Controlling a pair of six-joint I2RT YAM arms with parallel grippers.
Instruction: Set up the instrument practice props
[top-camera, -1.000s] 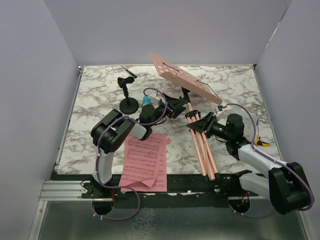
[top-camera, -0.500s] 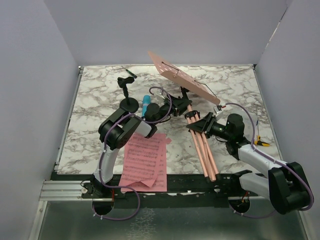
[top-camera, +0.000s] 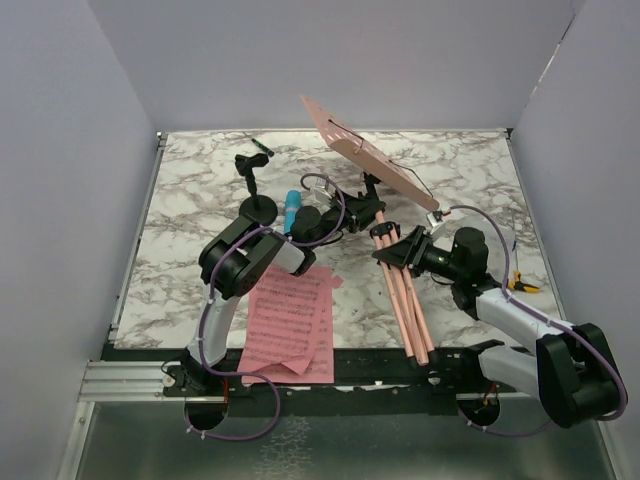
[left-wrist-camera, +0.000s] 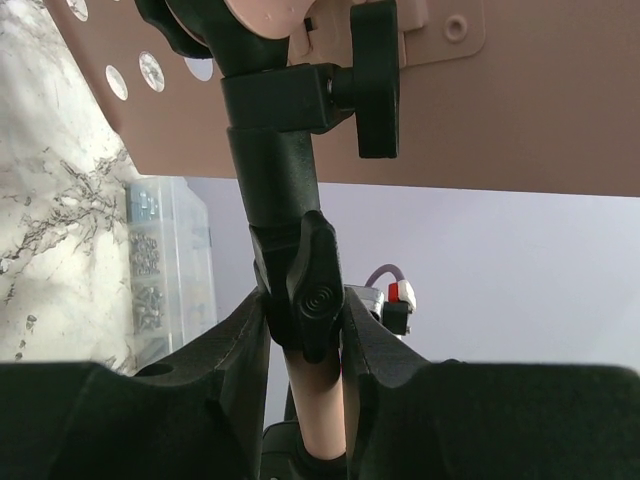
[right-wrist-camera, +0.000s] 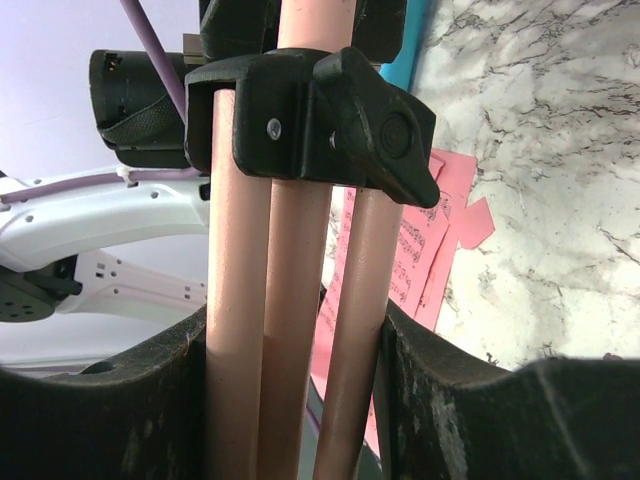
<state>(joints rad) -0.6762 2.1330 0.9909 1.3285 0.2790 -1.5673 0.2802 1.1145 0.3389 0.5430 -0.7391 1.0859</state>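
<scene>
From above, the music stand (top-camera: 372, 168) slants over the desk (top-camera: 190, 200), carried near its middle by both arms, with the sheet-music pages (top-camera: 290, 320) near. Left wrist: the left tool (left-wrist-camera: 303, 315) pinches the black clamp (left-wrist-camera: 300, 285), steadying the shaft. Right wrist: the right tool (right-wrist-camera: 292, 350) grips the folded legs (right-wrist-camera: 290, 240), likely for spreading.

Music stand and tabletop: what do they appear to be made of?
Music stand: likely painted metal; the desk is a thin flat sheet with punched holes, and the legs are smooth, matte salmon-pink tubes. Its knob looks like black moulded plastic with a faint sheen. Tabletop: white with grey veining, marble-look; real stone or printed laminate cannot be told.
</scene>
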